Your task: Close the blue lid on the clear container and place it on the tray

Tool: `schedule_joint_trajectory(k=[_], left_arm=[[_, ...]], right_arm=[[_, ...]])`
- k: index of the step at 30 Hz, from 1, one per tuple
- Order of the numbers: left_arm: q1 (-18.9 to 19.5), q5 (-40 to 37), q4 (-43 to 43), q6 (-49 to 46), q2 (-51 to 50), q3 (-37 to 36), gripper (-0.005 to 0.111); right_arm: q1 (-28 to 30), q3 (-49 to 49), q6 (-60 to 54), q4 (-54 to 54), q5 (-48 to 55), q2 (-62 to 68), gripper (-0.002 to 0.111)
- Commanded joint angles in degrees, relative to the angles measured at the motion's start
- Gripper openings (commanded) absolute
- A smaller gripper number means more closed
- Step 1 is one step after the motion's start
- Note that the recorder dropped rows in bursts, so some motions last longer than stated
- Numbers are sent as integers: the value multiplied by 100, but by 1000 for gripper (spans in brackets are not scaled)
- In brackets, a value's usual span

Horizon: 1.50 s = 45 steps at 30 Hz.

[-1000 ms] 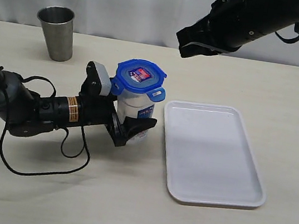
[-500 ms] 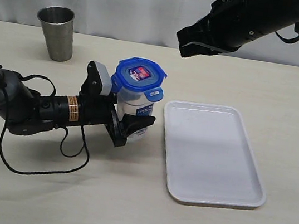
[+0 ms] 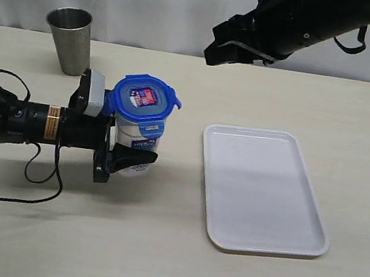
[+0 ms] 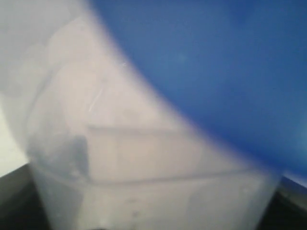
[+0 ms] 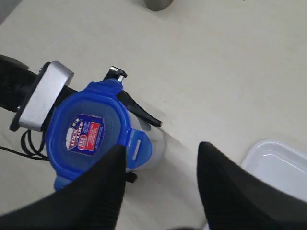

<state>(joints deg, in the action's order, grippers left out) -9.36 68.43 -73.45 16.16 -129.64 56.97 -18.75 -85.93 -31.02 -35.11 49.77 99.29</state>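
The clear container [image 3: 133, 146] stands on the table left of the tray [image 3: 260, 192], and my left gripper [image 3: 127, 149] is shut on its lower body from the left. The blue lid [image 3: 142, 97] sits on top with its red-and-white sticker up; a side flap sticks outward. The left wrist view is filled by the blurred container wall [image 4: 144, 167] and the lid [image 4: 216, 72]. My right gripper [image 3: 218, 48] hangs high above the table, open and empty. In its wrist view the lid [image 5: 88, 134] and the container [image 5: 156, 143] are on the left.
A tapered steel cup [image 3: 69, 40] stands at the back left, behind the left arm. A black cable [image 3: 39, 179] loops on the table under that arm. A corner of the tray [image 5: 280, 163] shows in the right wrist view.
The left arm has pulled the lidded container to the left, away from the tray. The right gripper has opened and shifted slightly left.
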Motion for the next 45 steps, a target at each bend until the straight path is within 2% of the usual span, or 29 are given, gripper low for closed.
schedule_joint_trajectory(k=[1,5,14,20,38,45], left_arm=[[141,153,-325,363,79,-22,0],[129,153,-779,427,79,-22,0],[129,153,-985,441,79,-22,0],[129,153,-894,465,79,-22,0],[129,153,-770,476,79,-22,0],[129,153,-739,487,79,-22,0]], right_arm=[[-3,15,-101,-718,267,-5,55],[-3,15,-63,-1162,568,142,56],[-251,15,469,-1220,543,800,55],[-413,4,469,-1251,435,910,41],[-548,4,469,-1197,428,1297,41],[-823,4,373,-1293,443,1597,41]])
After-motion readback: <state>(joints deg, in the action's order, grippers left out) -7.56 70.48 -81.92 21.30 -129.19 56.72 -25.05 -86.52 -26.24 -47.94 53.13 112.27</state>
